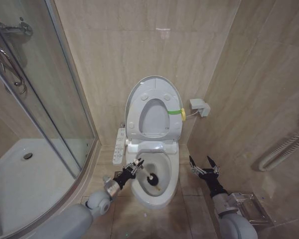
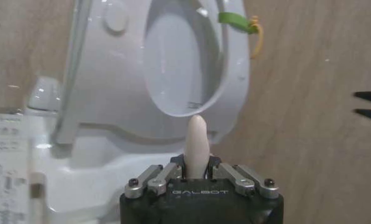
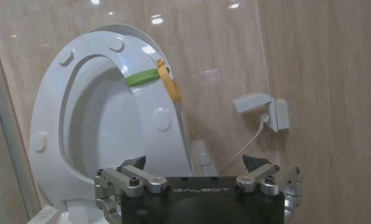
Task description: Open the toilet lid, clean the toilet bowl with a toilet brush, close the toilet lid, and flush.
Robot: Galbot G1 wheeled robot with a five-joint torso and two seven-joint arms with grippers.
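Observation:
The toilet lid (image 1: 152, 117) stands raised against the back wall, with the ring seat (image 1: 137, 107) and its yellow-green band (image 1: 175, 111) up in front of it. Below lies the white toilet bowl (image 1: 156, 202). My left gripper (image 1: 135, 167) is at the bowl's left rim, shut on the toilet brush's pale handle (image 2: 196, 137). The brush's dark head (image 1: 153, 180) is down inside the bowl. My right gripper (image 1: 203, 166) hangs open and empty to the right of the bowl, above the floor; its open fingers (image 3: 133, 164) face the raised lid (image 3: 107, 126).
A bidet control strip (image 1: 119, 146) runs along the bowl's left side. The glass shower enclosure (image 1: 45, 104) and its tray (image 1: 20, 174) fill the left. A wall box with a cable (image 1: 199, 106) sits right of the lid. The tiled right wall carries a white hose (image 1: 284, 149).

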